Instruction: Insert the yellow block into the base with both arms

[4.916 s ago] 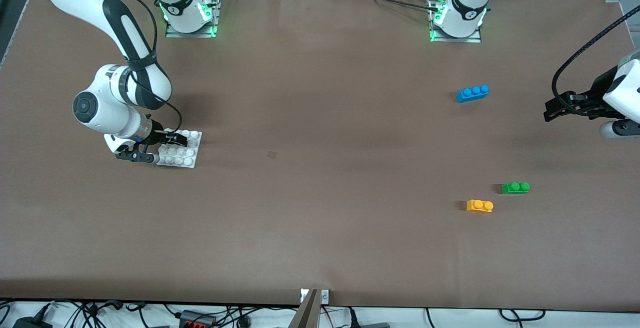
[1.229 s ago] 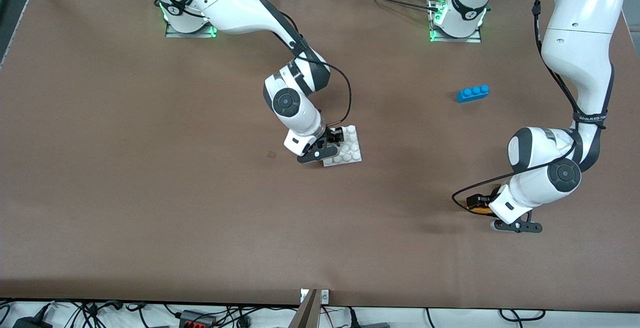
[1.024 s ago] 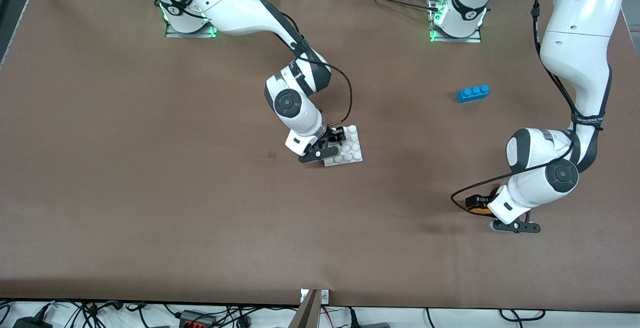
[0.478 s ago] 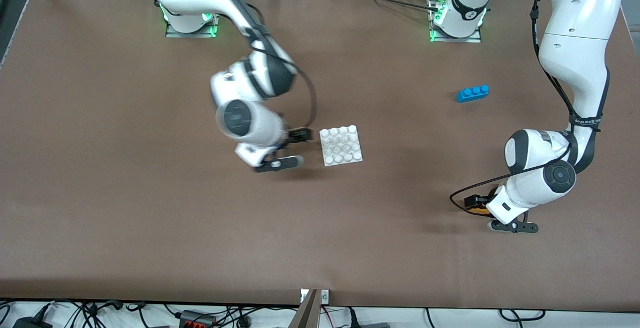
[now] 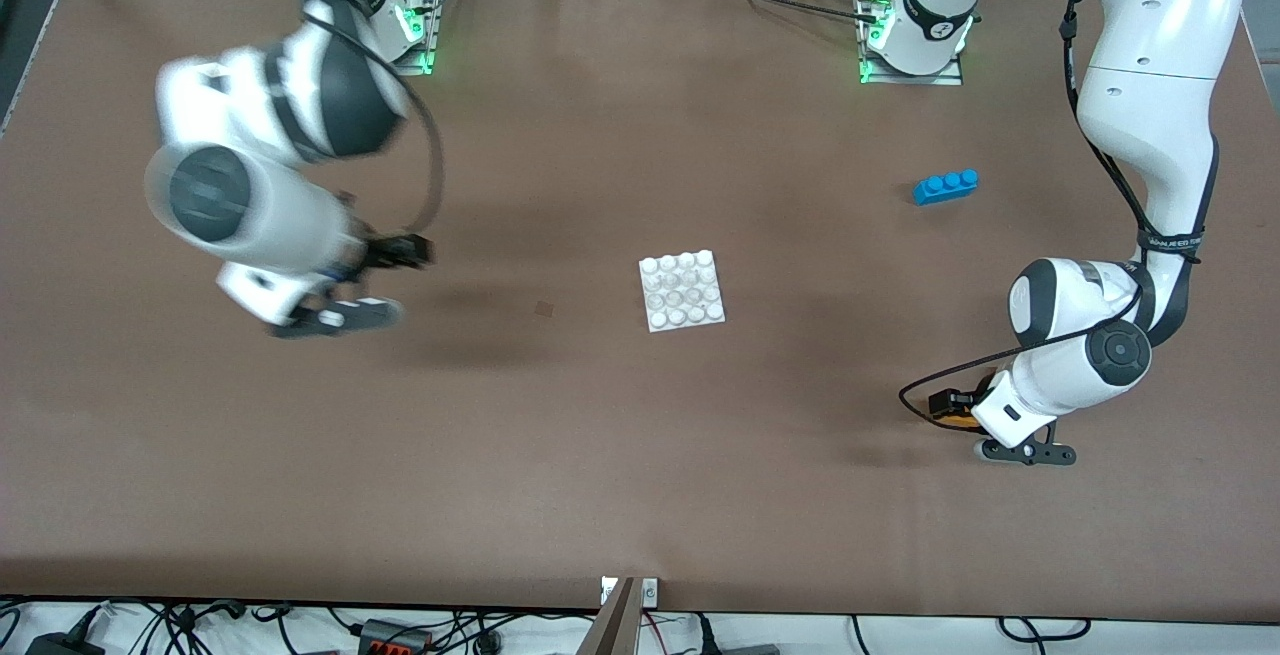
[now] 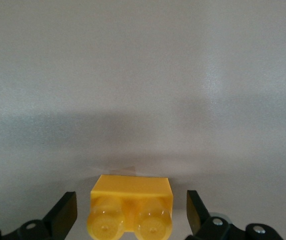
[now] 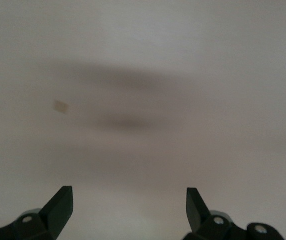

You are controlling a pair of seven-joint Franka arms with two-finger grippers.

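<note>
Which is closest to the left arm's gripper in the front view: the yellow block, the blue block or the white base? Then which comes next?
From the left gripper:
1. Yellow block, right between its open jaws, at the left arm's end of the table.
2. Blue block, same end, farther from the camera.
3. White base, at the table's middle.

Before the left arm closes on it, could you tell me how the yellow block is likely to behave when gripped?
The yellow block looks like rigid moulded plastic, so it should not flex. Its glossy faces may slip between the left gripper's fingers, which are open on either side of it. Small and flat-based, it probably slides rather than rolls.
</note>
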